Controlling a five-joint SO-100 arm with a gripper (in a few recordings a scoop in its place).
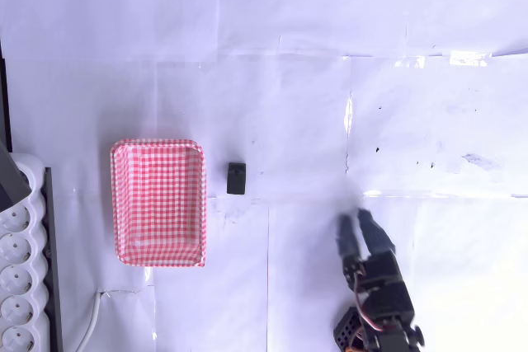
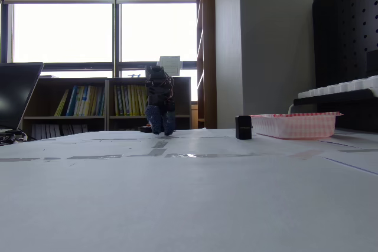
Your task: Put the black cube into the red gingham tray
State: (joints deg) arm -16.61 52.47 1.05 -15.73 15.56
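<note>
The black cube (image 1: 237, 178) stands on the white tabletop (image 1: 330, 22) at the centre-left of the overhead view, just right of the red gingham tray (image 1: 116, 204) but apart from it; in the fixed view the black cube (image 2: 243, 127) sits upright at right of centre, close beside the tray's (image 2: 295, 127) near end. The gripper (image 1: 357, 230) is in the lower right of the overhead view, well apart from the cube, its two fingers slightly spread with a narrow gap and nothing between them. Judged from its size and matte faces, the cube is likely light, rigid and not fragile, with flat sides that should offer fair friction; a light block may skid or tip on the smooth covering if nudged by one finger first. The soundest hold appears to be across two opposite vertical faces at mid-height, jaws opened wider than the block before descent. The tray looks thin-walled and light, so the placing should clear its raised rim.
</note>
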